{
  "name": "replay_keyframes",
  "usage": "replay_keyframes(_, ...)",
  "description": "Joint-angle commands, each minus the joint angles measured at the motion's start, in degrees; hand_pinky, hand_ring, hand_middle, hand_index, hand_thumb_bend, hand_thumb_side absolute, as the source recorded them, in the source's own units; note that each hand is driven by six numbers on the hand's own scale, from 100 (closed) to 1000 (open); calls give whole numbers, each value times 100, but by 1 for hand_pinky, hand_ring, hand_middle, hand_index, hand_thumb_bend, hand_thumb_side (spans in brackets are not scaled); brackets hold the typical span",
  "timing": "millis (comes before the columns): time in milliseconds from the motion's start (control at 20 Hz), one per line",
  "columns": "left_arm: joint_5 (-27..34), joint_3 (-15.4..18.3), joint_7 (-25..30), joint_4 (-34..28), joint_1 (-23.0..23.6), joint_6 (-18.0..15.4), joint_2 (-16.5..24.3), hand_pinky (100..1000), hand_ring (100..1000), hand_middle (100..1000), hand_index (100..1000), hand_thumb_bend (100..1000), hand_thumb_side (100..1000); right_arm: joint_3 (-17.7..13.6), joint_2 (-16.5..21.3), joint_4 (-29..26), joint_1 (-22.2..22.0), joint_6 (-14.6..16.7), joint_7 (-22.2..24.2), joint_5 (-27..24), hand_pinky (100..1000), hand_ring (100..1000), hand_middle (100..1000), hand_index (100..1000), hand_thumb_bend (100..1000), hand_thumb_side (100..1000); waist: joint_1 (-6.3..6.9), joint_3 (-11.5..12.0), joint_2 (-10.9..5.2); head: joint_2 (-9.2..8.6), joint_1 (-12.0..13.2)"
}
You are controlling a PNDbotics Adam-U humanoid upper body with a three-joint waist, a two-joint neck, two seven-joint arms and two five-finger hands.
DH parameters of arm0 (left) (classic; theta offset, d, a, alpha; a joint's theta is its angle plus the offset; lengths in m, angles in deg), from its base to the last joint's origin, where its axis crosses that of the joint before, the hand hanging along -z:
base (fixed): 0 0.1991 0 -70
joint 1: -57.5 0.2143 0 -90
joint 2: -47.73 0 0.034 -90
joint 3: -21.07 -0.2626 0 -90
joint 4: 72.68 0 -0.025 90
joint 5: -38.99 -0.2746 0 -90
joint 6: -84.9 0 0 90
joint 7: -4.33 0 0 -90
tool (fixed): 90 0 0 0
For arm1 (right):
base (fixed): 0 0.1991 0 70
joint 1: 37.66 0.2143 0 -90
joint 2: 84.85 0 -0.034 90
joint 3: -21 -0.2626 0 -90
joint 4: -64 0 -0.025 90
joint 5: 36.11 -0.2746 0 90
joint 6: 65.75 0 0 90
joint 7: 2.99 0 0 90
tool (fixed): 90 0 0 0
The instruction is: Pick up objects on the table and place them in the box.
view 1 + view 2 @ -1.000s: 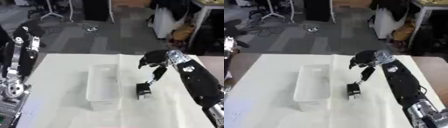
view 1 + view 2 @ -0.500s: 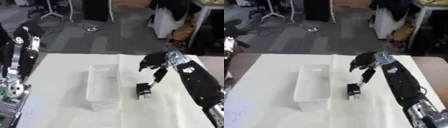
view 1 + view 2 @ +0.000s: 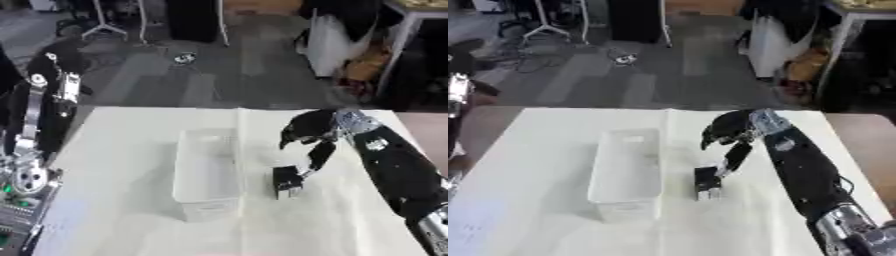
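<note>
The small dark block point(image 3: 286, 182) stands on the table just right of the white box point(image 3: 206, 170), the right hand point(image 3: 308, 136) touching its top with extended fingers, unclosed; it looks light, rigid, best pinched across its sides.

Translucent plastic box point(image 3: 207, 175), matt white cloth-like table cover point(image 3: 122, 150)
</note>
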Motion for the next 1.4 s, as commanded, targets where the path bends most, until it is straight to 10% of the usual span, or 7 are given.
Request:
replay_keyframes(50, 11, 12, 12, -58, -74, -8, 136, 492, 751, 846, 870, 155, 1000, 17, 34, -18, 52, -23, -45, 37, 915, 740, 772, 872, 732, 1000, 15, 12, -48, -41, 58)
replay_keyframes(1400, 16, 5, 27, -58, -78, -14, 133, 493, 752, 846, 871, 155, 1000, 163, -55, 210, -104, -192, -364, 278, 901, 732, 779, 857, 699, 1000, 20, 16, -37, -24, 87)
